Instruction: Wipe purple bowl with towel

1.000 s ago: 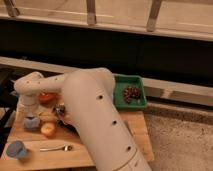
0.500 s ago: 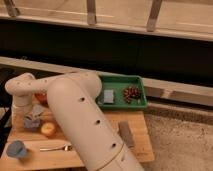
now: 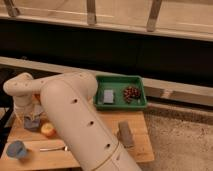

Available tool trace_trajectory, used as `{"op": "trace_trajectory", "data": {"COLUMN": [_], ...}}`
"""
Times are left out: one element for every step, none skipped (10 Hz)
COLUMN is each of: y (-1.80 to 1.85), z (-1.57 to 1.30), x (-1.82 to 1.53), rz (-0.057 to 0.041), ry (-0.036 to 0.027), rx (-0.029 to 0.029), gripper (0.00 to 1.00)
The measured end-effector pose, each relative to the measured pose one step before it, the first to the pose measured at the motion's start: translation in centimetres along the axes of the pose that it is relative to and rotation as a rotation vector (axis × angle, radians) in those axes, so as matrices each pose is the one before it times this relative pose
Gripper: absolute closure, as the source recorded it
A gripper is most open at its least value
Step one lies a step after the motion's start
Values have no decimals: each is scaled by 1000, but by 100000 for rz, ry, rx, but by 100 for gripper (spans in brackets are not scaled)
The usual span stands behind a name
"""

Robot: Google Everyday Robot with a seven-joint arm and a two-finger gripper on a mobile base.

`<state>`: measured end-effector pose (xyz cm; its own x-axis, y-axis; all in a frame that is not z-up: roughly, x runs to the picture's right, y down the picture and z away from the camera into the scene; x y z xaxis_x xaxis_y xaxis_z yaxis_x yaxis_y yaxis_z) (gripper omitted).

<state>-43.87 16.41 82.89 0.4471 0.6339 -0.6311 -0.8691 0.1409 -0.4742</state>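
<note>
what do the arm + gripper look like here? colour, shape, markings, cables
Arm: cream-white, thick rounded tube links, with a row of small dark round holes down the big link and a rounded joint cap at left. No cables or lettering visible. Gripper: far left, low over the table under that joint, mostly hidden; looks greyish.

gripper [image 3: 31, 120] 1, table [image 3: 141, 145] left end; tray [image 3: 120, 77] 1; spoon [image 3: 52, 148] 1

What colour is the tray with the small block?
Green: the tray shows best in the camera view. The pincer hangs low over the table, at the picture's left.
</note>
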Motion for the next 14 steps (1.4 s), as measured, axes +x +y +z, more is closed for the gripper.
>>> {"op": "trace_trajectory", "data": {"y": [-55, -70, -150, -59, -187, -539, -237, 49, -341, -591, -942, -1426, -1682, -2818], "z": [108, 28, 8, 43, -735, -1120, -1521, -2331, -2778, -2259, -3094, -2700, -1703, -2555], "x": [19, -43, 11, 61, -34, -123, -118, -44, -156, -252, -363, -636, -684, -1442], "rz": [-735, -493, -1074, -324, 719, 1187, 632, 384, 783, 988, 1686, 2308, 2126, 3800], "ry": [398, 113, 124, 1, -2229, -2613, -2817, -3695, -3910, -3301, -4888, -4603, -3274, -5026], "rx": [1064, 349, 800, 362, -2477, -934, -775, -692, -124, 161, 182, 393, 1224, 2075], "gripper": [85, 94, 99, 100, 100, 100, 100, 100, 100, 100, 100, 100, 100, 100]}}
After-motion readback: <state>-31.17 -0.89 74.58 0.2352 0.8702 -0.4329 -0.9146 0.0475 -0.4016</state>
